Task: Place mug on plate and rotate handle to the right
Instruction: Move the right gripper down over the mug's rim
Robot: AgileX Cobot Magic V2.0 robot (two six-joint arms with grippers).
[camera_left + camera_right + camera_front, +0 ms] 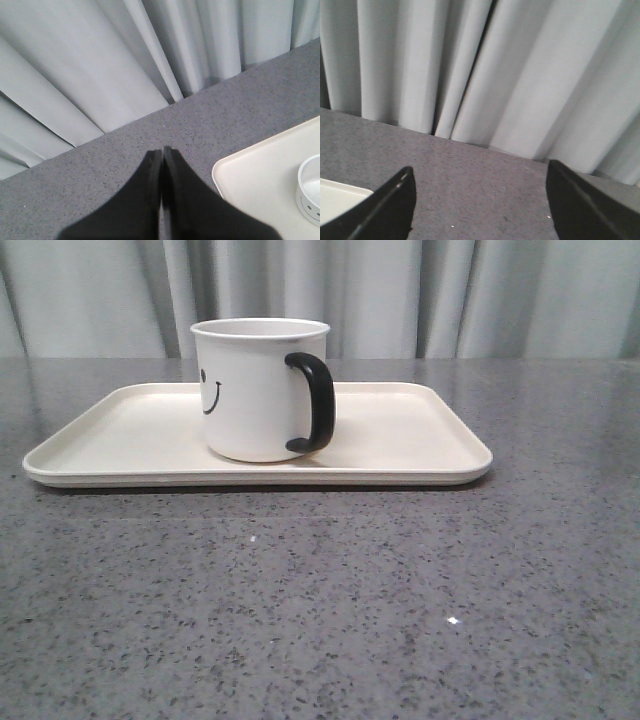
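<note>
Grey speckled table (320, 620): stone-look surface, filling the nearest part of the front view and running back to the curtain.
Plate (120, 435): cream-white rectangular tray with rounded corners and a low rim, lying flat on the table beyond the bare foreground.
Mug (250, 390): white, upright on the plate, slightly left of the tray's centre.
Handle (315, 400): glossy black loop, on the mug's right side in the front view, turned partly toward the camera.
Markings: part of a black smiley face was visible at the mug's left edge; no brand, label or lettering was legible.
Left gripper (162, 152): black fingers pressed together, nothing between them, above the table just beside the plate's corner.
Right gripper (480, 195): fingers set wide apart, nothing held, above the table near a tray corner.
Curtain (400, 290): pale grey, pleated, farthest back.
</note>
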